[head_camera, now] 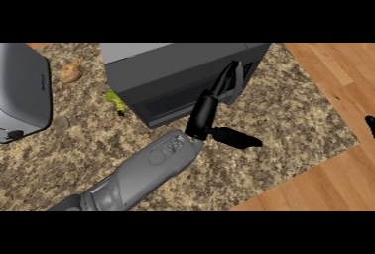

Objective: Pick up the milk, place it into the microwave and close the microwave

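One grey forearm (139,173) is seen entering from the lower left. Its left hand (204,115) is held with straight fingers (228,82) laid against the dark microwave (168,64) at upper centre, with nothing grasped. Only a sliver of the right hand (371,126) is shown at the right edge, and its state cannot be told. The milk cannot be made out on the speckled tabletop (293,114).
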Robot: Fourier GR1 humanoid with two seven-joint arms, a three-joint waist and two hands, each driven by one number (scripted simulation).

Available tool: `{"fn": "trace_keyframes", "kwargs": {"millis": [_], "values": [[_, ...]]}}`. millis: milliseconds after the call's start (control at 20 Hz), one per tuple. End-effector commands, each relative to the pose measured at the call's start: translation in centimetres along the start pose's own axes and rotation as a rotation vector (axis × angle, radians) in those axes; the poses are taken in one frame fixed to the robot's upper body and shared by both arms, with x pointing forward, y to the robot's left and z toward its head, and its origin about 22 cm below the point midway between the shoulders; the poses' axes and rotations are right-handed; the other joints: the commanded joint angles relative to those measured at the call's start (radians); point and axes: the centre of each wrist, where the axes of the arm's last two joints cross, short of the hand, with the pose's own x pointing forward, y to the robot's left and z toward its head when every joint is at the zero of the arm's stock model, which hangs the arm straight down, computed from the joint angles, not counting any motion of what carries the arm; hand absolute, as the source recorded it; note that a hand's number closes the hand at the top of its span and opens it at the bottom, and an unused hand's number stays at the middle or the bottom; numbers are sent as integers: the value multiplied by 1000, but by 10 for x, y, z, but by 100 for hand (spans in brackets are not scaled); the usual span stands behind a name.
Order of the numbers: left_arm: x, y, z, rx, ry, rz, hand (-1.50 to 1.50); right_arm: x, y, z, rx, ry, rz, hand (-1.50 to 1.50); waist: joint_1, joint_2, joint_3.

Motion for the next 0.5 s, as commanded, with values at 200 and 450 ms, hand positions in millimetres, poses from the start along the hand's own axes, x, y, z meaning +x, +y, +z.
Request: {"fn": "trace_keyframes", "kwargs": {"millis": [200, 450], "values": [[0, 5, -11, 52, -1, -1, -150, 9, -7, -8, 7, 2, 6, -150, -32, 5, 0], [-1, 4, -11, 52, -22, -1, -150, 11, -9, -13, 19, 10, -1, -150, -35, 7, 0]]}}
